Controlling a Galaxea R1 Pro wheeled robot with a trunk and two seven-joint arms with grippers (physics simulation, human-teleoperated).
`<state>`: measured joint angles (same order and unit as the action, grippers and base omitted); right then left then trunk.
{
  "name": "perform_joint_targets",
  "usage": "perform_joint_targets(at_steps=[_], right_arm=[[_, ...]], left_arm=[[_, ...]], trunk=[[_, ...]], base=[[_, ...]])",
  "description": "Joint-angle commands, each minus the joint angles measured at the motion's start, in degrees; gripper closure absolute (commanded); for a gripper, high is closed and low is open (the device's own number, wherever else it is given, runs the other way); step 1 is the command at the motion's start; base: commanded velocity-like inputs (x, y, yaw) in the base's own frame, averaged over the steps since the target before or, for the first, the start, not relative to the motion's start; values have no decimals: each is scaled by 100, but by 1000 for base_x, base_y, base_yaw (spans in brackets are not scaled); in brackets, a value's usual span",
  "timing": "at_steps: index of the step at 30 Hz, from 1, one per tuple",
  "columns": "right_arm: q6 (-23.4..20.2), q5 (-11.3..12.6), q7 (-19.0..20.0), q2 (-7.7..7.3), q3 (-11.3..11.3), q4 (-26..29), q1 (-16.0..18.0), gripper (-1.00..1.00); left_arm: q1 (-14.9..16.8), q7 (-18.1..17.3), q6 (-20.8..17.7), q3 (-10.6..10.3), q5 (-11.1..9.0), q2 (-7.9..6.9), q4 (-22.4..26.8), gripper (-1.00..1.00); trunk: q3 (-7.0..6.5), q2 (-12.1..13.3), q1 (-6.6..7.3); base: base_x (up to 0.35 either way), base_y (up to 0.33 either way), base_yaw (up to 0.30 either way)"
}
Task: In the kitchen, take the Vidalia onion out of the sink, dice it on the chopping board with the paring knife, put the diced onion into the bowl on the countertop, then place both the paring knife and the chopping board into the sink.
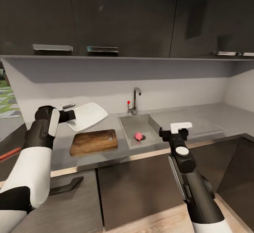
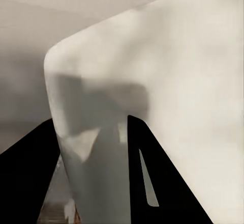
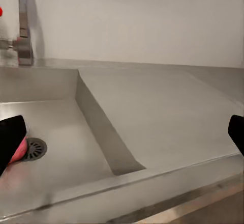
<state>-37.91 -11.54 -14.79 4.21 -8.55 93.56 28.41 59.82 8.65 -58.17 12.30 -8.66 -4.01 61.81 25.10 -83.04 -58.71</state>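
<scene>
At the left of the head view the left tool [image 1: 71,115] holds the shallow white squarish bowl [image 1: 88,115] tilted up off the grey bench [image 1: 63,144], its fingers pinching the bowl's near rim; in the left wrist view the two dark fingers [image 2: 147,183] sit on either side of the white wall of the bowl [image 2: 168,81]. Just below the bowl in the frame lies the rectangular brown wooden chopping board [image 1: 93,141], flat on the bench, its handle slot toward the right end. A slim red strip at the far left edge, partly hidden by the left arm, cannot be made out. Right of the board is the rectangular stainless-steel sink [image 1: 135,129], with the chrome tap with a red knob [image 1: 134,102] behind it and the small round pinkish-red Vidalia onion [image 1: 138,136] lying by the drain. The steel draining surface [image 3: 162,117] adjoins the basin. The right tool [image 1: 176,129] hangs over the bench's front edge, right of the onion and apart from it, fingers spread wide; the right wrist view shows the onion [image 3: 20,150] partly hidden behind one dark fingertip [image 3: 10,137], beside the round drain [image 3: 35,148]
</scene>
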Motion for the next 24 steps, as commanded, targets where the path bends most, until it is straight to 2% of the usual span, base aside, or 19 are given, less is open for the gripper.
perform_joint_targets(at_steps=[1,5,12,19,24], right_arm=[[-41,-24,-15,1,-8,4,6,-100],[-41,-24,-15,1,-7,4,6,-100],[-41,-16,-15,7,-15,4,6,-100],[-41,-15,-15,10,-16,4,6,-100],[-41,-15,-15,10,-16,4,6,-100]], left_arm=[[3,49,-19,0,-69,-3,-9,100],[3,49,-19,0,-71,-1,-38,100],[3,49,-19,0,-72,-3,-46,100],[3,49,-19,0,-67,-3,-46,100],[3,49,-19,2,-66,-24,-51,100]], trunk=[[7,-4,-2],[7,-4,-2],[7,-4,-2],[7,-4,-2],[7,-4,-2]], base=[[160,253,1],[22,275,0],[-160,258,26],[-186,253,235],[-61,254,274]])
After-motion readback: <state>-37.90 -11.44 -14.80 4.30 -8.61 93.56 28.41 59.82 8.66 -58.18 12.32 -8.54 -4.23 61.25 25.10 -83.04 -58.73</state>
